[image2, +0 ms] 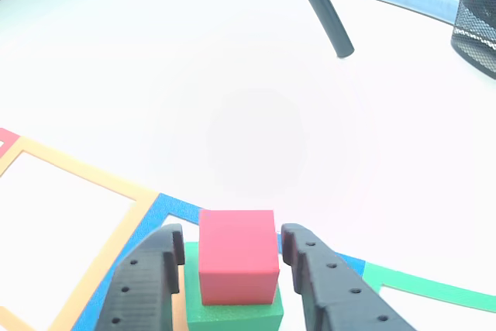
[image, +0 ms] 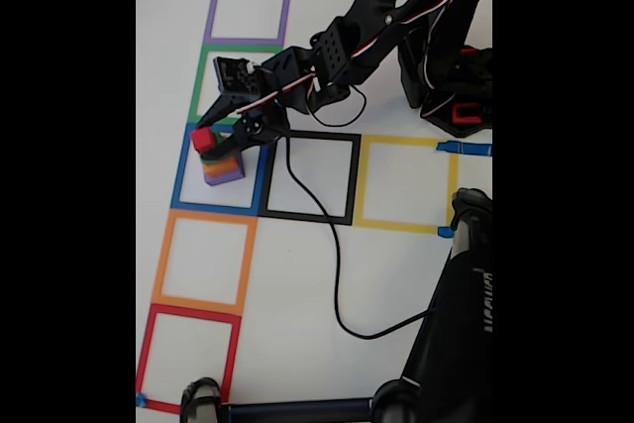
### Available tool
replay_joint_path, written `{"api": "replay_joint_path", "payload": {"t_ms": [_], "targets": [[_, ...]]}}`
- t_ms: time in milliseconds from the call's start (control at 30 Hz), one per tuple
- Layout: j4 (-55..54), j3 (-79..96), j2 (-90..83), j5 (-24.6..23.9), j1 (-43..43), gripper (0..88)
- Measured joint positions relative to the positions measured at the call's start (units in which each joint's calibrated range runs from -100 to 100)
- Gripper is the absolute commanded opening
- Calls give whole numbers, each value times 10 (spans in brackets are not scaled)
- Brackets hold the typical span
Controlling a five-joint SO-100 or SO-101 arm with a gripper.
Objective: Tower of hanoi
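Four stacked cubes (image: 220, 158), gripper (image2: 232, 242) astride.

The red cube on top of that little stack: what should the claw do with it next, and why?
Probably back away from the red cube. The gripper is open with a finger on each side of it and small gaps left, and the cube sits on the green cube in the blue square.

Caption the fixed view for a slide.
Open gripper straddles the red cube atop the stacked tower in the blue square.
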Motion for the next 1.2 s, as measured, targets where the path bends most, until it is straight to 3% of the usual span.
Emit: {"api": "replay_joint_path", "payload": {"t_ms": [133, 433, 633, 900, 1067, 1200], "targets": [[45, -12, -46, 0, 0, 8], [249, -113, -190, -7, -7, 8], [528, -284, -269, -67, -5, 8], [962, -586, -284, -65, 54, 8], [1108, -706, -289, -76, 102, 8], [1161, -786, -290, -158, 102, 8]]}}
